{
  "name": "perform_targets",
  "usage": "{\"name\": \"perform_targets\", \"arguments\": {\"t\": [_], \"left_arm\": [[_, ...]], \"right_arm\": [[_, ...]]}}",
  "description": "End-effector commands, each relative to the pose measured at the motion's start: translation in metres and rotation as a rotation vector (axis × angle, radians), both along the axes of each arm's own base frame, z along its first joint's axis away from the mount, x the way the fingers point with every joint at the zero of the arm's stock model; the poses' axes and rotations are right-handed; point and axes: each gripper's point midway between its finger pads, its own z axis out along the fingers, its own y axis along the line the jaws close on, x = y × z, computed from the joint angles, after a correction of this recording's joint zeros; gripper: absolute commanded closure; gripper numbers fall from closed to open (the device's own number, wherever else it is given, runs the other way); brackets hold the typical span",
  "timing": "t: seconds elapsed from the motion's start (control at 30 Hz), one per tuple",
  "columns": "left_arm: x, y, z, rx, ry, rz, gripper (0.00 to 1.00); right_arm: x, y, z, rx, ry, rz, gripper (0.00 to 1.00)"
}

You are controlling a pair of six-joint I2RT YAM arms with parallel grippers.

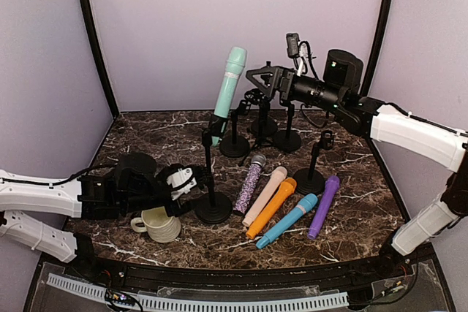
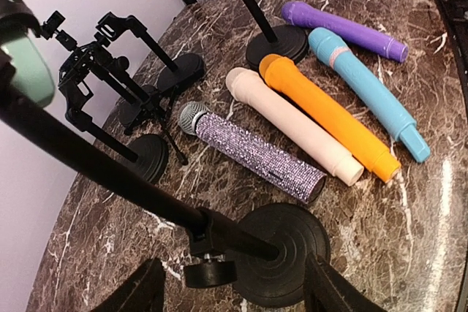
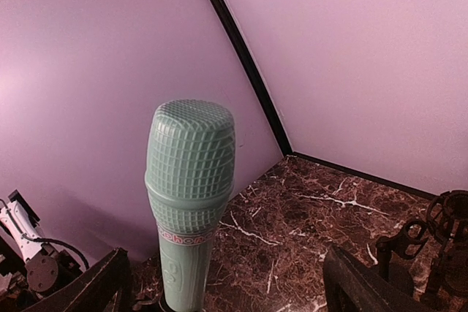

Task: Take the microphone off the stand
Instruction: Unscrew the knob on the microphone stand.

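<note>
A mint-green microphone (image 1: 231,84) stands tilted in the clip of a black stand (image 1: 213,208) at the table's middle left. In the right wrist view its gridded head (image 3: 191,173) rises between my fingers, closer to the left one. My right gripper (image 1: 254,78) hovers open just right of the microphone's head, not touching it. My left gripper (image 1: 191,180) is above the table beside the stand's pole. In the left wrist view that gripper (image 2: 234,294) is open, with its fingers either side of the stand's round base (image 2: 289,242) and lower pole.
Several microphones lie side by side right of the stand: glittery purple (image 1: 250,183), beige (image 1: 265,195), orange (image 1: 271,207), blue (image 1: 287,220), purple (image 1: 323,206). Empty black stands (image 1: 287,139) crowd the back, one (image 1: 310,179) at the right. A cream cup (image 1: 161,224) sits by the left gripper.
</note>
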Motion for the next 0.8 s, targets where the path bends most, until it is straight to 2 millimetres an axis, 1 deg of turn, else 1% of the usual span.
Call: {"name": "perform_targets", "arguments": {"t": [0.0,0.17,0.33,0.37,0.5,0.77], "left_arm": [[0.009,0.003,-0.003,0.083,-0.127,0.032,0.33],[0.012,0.003,-0.021,0.172,-0.161,0.05,0.34],[0.016,0.002,-0.029,0.229,-0.201,0.063,0.34],[0.017,0.002,-0.031,0.24,-0.204,0.066,0.35],[0.024,0.004,-0.03,0.257,-0.237,0.103,0.41],[0.027,0.004,-0.031,0.263,-0.245,0.114,0.53]], "right_arm": [[-0.003,-0.005,0.017,0.029,-0.058,-0.013,0.09],[-0.003,-0.006,0.017,0.027,-0.062,-0.015,0.09],[-0.003,-0.006,0.017,0.026,-0.062,-0.014,0.08],[-0.003,-0.006,0.017,0.027,-0.062,-0.016,0.09],[-0.003,-0.007,0.018,0.027,-0.062,-0.018,0.09],[-0.002,-0.006,0.017,0.027,-0.057,-0.016,0.09]]}}
